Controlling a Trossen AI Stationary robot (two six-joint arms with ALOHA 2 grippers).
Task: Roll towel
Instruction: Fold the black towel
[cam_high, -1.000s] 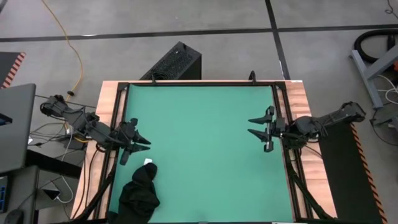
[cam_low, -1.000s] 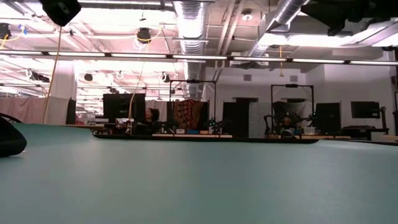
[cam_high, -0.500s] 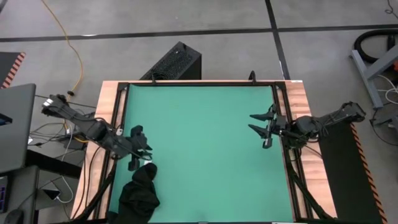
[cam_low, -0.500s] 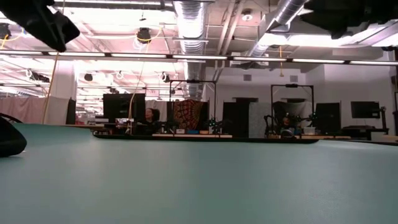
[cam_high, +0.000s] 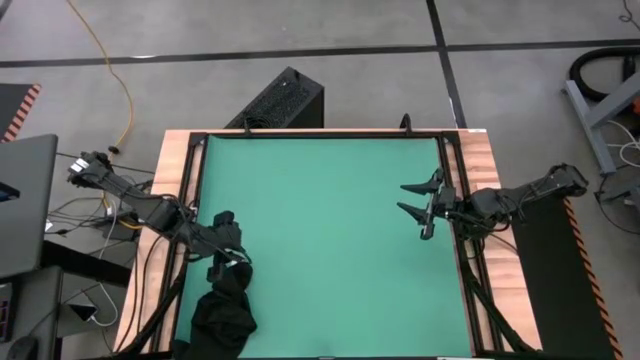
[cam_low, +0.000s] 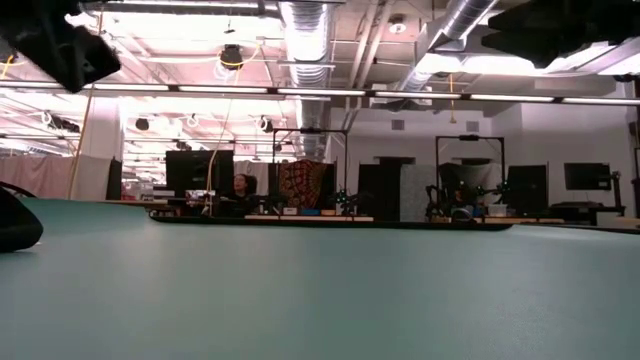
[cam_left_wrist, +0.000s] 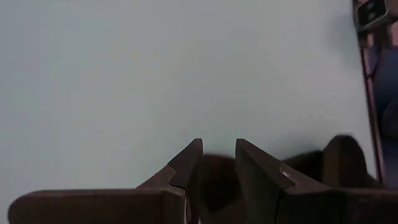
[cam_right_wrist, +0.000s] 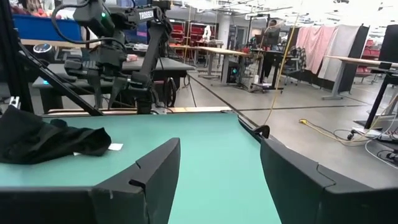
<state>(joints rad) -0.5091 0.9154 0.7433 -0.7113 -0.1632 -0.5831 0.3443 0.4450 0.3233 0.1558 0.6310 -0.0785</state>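
Note:
The black towel lies bunched on the green mat near the table's near left corner. It also shows in the right wrist view, with its white tag at the far end, and at the low view's left edge. My left gripper hangs over the towel's far end, its fingers a little apart, with dark cloth below them. My right gripper is open and empty above the mat's right side.
A black metal frame and wooden table borders run around the mat. A black box stands past the far edge. The mat between the two grippers is bare green.
My left gripper has gone toward the table's near edge and a little right, from beside the mat's left rim to above the towel's far end, turning its fingers toward the towel. The towel has stayed where it was.

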